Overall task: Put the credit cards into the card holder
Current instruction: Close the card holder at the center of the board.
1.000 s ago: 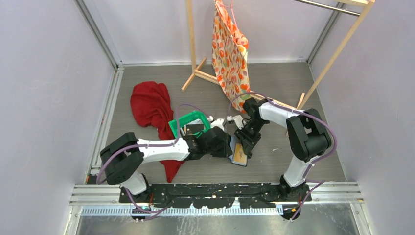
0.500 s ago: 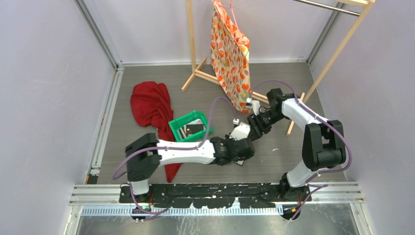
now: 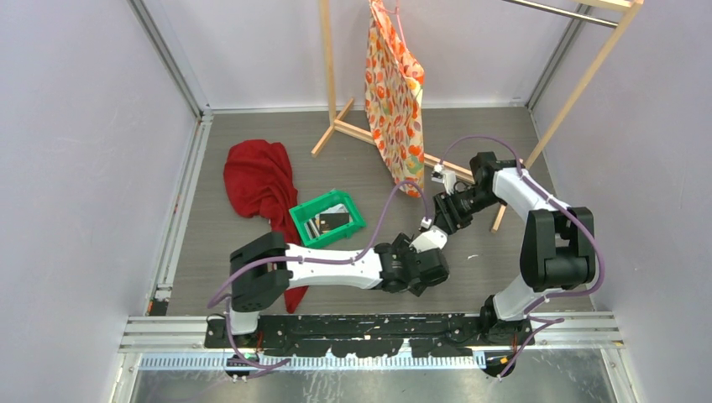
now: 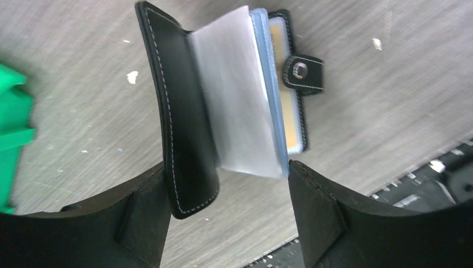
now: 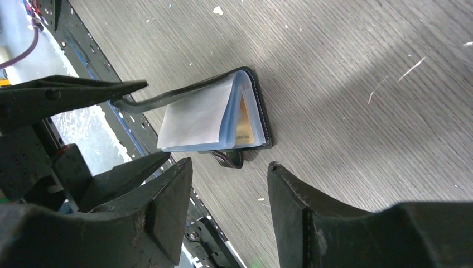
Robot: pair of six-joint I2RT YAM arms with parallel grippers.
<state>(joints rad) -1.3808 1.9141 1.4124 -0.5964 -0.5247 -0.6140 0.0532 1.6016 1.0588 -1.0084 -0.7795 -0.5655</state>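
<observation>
On the table (image 4: 385, 117), the card holder (image 4: 223, 106) lies open between the spread fingers of the left gripper (image 4: 227, 170), an orange card (image 5: 244, 120) inside; the right gripper (image 5: 230, 167) hovers open, empty.

Plain pale lilac walls (image 3: 84, 126) closed in the left, far and right sides, evenly lit with no hard shadows. The tabletop (image 3: 504, 134) was grey with a wood grain, flecked here and there with small white specks (image 4: 132, 77). Aluminium rails (image 3: 180, 218) ran along its left edge and up the far corners. A light wooden rack (image 3: 327, 67) stood near the far edge, an orange-patterned fabric bag (image 3: 390, 92) hanging from it. A red cloth (image 3: 260, 180) lay crumpled toward the left side.
</observation>
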